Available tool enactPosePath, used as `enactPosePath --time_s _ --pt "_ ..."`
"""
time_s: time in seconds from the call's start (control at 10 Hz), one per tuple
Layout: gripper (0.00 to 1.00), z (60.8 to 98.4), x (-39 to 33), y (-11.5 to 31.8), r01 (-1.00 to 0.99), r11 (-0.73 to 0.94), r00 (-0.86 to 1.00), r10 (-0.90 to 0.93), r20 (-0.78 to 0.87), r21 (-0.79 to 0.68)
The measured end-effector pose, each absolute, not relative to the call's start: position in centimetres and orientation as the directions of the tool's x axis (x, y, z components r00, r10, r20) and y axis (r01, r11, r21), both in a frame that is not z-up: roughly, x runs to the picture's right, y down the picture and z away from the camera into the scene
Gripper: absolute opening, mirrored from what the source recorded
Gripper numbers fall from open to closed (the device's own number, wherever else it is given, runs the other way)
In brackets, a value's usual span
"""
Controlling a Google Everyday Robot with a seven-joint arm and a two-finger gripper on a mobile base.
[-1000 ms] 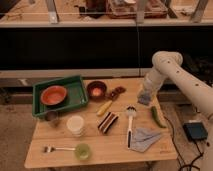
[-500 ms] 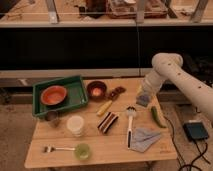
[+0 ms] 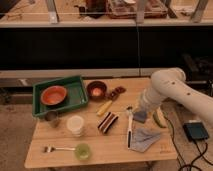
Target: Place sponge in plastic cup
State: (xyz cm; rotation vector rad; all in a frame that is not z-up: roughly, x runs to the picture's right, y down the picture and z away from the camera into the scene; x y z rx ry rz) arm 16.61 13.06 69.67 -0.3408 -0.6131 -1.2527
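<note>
The pale plastic cup [image 3: 75, 125] stands upright on the wooden table [image 3: 60, 157], left of centre. A dark striped block [image 3: 107, 121], possibly the sponge, lies flat to the right of the cup. My gripper [image 3: 140, 116] hangs at the end of the white arm [image 3: 167, 90] over the table's right part. It is well clear of the table top and well to the right of the cup. I cannot tell whether anything is in it.
A green tray [image 3: 75, 92] holds an orange bowl [image 3: 53, 95]. Near it are a dark bowl [image 3: 96, 90], a yellow stick-shaped item [image 3: 104, 107], a small green cup [image 3: 82, 151] and a fork [image 3: 55, 148]. A grey-blue cloth [image 3: 146, 138] and a green item [image 3: 159, 120] lie below the arm.
The arm has shifted slightly, with the gripper a little higher and nearer the table's front. The objects on the table have not moved.
</note>
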Motion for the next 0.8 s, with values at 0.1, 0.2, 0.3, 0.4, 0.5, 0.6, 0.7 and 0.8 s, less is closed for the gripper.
enactPosePath --time_s 0.1,0.2,0.3,0.4,0.5,0.6,0.7,0.8 --pt "0.00 68.3 16.0 14.4 0.955 0.278 0.166 -0.782 0.600 0.098" --pt "0.00 66.7 15.5 16.0 0.960 0.256 0.142 -0.789 0.598 0.111" --pt "0.00 66.0 15.1 16.7 0.963 0.244 0.128 -0.793 0.596 0.118" --pt "0.00 65.8 15.0 17.0 0.963 0.239 0.123 -0.793 0.596 0.120" --pt "0.00 65.9 15.0 16.9 0.964 0.237 0.120 -0.793 0.597 0.121" --pt "0.00 66.2 14.5 16.6 0.966 0.217 0.093 -0.798 0.595 0.141" --pt "0.00 66.0 13.6 16.2 0.966 0.175 0.033 -0.816 0.578 0.192" --pt "0.00 65.5 12.8 16.2 0.962 0.137 -0.020 -0.826 0.563 0.236"
